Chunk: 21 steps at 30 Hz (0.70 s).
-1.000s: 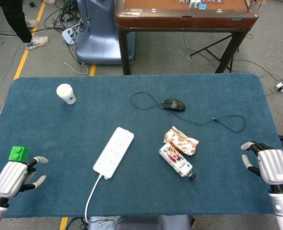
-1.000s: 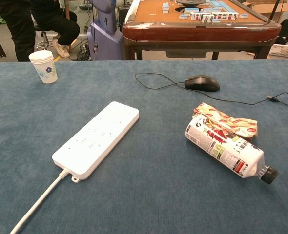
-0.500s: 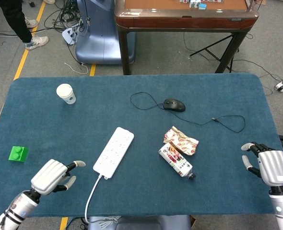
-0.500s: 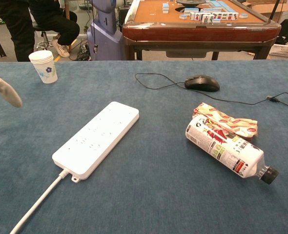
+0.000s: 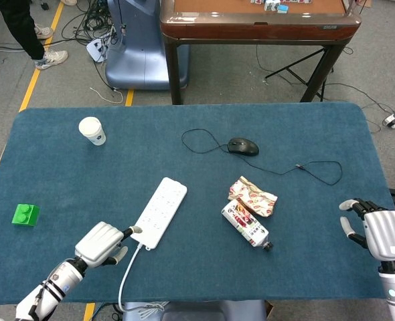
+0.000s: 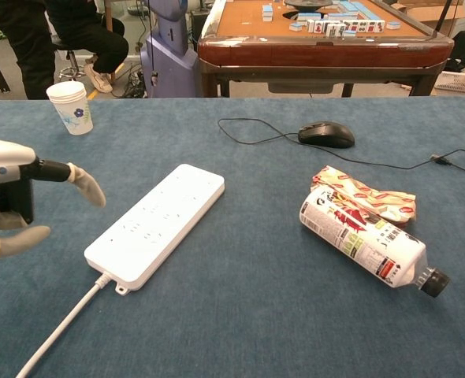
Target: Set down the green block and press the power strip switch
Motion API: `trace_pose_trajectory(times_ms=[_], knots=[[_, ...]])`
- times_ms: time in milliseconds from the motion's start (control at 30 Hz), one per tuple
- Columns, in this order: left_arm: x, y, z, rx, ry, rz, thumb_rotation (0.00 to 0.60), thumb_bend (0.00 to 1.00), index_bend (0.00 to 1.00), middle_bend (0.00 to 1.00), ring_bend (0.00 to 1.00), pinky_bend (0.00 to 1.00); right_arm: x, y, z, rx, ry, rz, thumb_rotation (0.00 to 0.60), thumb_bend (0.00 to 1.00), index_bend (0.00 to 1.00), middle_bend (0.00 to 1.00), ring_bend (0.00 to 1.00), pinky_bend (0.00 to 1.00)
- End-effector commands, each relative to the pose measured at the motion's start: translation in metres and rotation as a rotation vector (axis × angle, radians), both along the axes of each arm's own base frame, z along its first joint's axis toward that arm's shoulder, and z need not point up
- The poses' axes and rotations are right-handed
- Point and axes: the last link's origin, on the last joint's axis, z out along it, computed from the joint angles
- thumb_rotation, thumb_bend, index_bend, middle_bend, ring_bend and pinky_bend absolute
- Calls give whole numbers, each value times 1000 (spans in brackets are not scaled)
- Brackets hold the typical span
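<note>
on the far left, block down, strip next

at the table's left edge the green block (image 5: 25,214) sits released. left hand (image 5: 102,243) holds nothing, one finger out by the power strip (image 5: 159,212): stiff, light, may skid; its switch isn't visible, probably cord end. right hand (image 5: 381,231), empty, shows only from above.

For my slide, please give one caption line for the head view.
Green block set down at table edge; left hand nears the power strip, right hand idle.
</note>
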Motion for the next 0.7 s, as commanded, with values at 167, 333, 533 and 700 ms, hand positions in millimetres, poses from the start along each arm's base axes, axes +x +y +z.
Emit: trace_pose_trajectory(times_ms=[167, 333, 533, 700], knots=[[11, 2, -19, -24, 32, 0, 600, 530, 219, 1000, 1000, 1000, 0, 1, 1, -1, -2, 3, 600, 332, 458, 503, 535, 732], [10, 4, -27, -30, 67, 4, 600, 531, 219, 1000, 1000, 1000, 0, 0, 1, -1, -4, 2, 600, 332, 458, 503, 535, 732], [3, 5, -39, -15, 120, 23, 600, 530, 224, 1000, 1000, 1000, 0, 1, 0, 4, -2, 3, 600, 332, 458, 503, 535, 732], [1, 7, -43, -14, 158, 32, 600, 530, 233, 1000, 1000, 1000, 0, 0, 0, 7, 4, 1, 600, 332, 458, 503, 535, 732]])
